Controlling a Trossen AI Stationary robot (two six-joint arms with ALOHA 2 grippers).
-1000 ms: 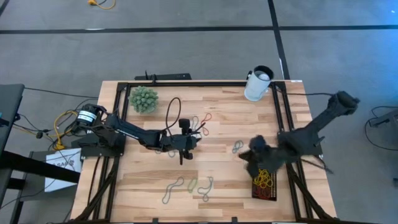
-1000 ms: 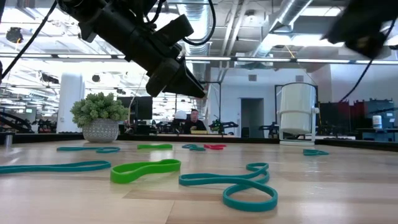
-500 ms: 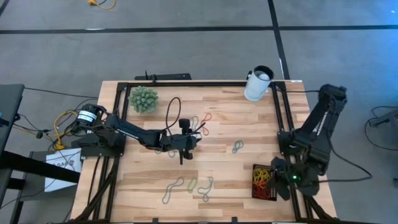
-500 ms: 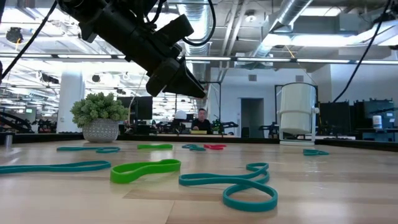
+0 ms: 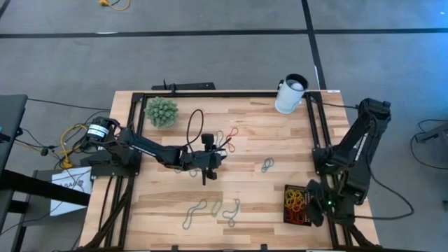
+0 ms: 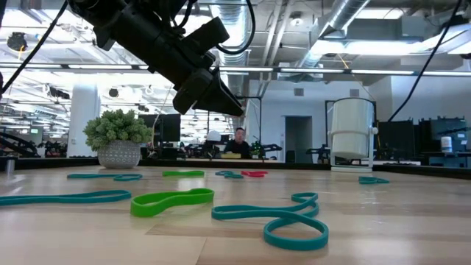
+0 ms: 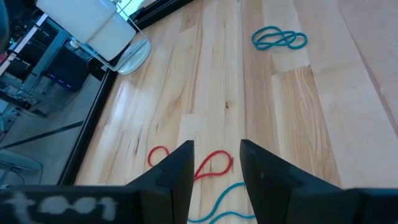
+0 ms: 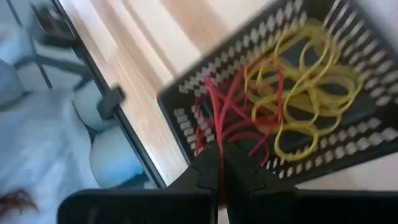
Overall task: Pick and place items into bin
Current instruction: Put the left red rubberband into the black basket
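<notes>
i count two arms over one wooden table (image 5: 168,210), the left gripper (image 5: 204,176) and the right gripper (image 5: 316,207). there is one black bin (image 5: 288,215), one white cup (image 5: 288,95) and one green potted plant (image 5: 161,111). loose on the boards i make out three clusters of bands: one near the middle with a red band (image 5: 231,132), one single grey-blue band (image 5: 267,165), and one near the front edge holding three loops, a grey one (image 5: 194,212), a green band (image 5: 216,208) and another grey one (image 5: 232,210). the heap in the bin has two colours, yellow bands (image 8: 311,93) and red bands (image 8: 230,112); i cannot count them singly.
</notes>
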